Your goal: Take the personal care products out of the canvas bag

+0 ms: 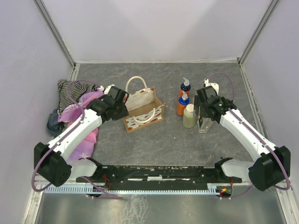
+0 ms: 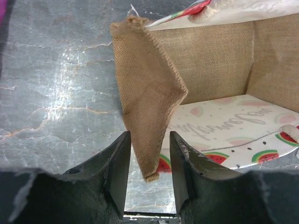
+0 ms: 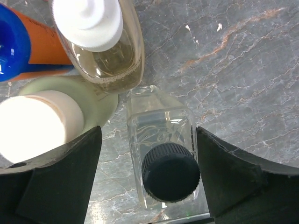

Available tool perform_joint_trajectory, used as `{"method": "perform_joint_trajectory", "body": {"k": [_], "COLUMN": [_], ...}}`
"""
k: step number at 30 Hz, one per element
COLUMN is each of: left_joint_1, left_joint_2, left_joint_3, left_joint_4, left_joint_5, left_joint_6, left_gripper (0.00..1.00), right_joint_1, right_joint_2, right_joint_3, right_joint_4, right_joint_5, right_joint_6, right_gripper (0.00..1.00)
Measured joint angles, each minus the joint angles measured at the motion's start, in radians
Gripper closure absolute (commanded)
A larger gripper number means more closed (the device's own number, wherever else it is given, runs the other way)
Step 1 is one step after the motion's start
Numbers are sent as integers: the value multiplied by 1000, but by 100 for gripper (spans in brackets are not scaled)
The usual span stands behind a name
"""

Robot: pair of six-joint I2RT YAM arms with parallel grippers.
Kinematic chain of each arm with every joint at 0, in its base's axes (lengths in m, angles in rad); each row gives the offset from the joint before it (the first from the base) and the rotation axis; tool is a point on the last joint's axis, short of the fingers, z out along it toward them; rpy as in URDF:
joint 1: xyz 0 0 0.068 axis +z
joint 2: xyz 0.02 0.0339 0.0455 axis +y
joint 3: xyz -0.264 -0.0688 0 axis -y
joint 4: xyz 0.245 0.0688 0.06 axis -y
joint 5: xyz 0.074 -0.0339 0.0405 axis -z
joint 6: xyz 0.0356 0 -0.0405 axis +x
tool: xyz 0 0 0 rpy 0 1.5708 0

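Roughly woven boxy canvas bag (image 2: 149, 93); square clear bottle (image 3: 161, 126), ribbed dark cap (image 3: 170, 171).

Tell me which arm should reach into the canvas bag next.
Neither, I'd judge. The left end effector is at the canvas bag, open astride a burlap corner. The right end effector is farther off, open around the clear bottle.

Bright even overhead light; soft shadows
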Motion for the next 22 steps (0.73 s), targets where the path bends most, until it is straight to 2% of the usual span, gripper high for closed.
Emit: {"method": "perform_joint_trajectory", "body": {"k": [9, 14, 22], "left_joint_1": [1, 2, 3], "left_joint_2": [-138, -156, -128], "left_joint_3": [20, 71, 360], "left_joint_4": [-74, -91, -82], "left_joint_5": [-49, -51, -145], "left_joint_6": [0, 14, 183], "left_gripper": [48, 45, 38], "right_joint_1": [0, 0, 0], "right_joint_2": [-71, -75, 98], "right_joint_3": [199, 349, 650], "right_joint_4": [-87, -105, -149], "right_joint_5": [-51, -119, -196], "right_joint_6": [-3, -34, -105], "right_gripper": [15, 11, 7]}}
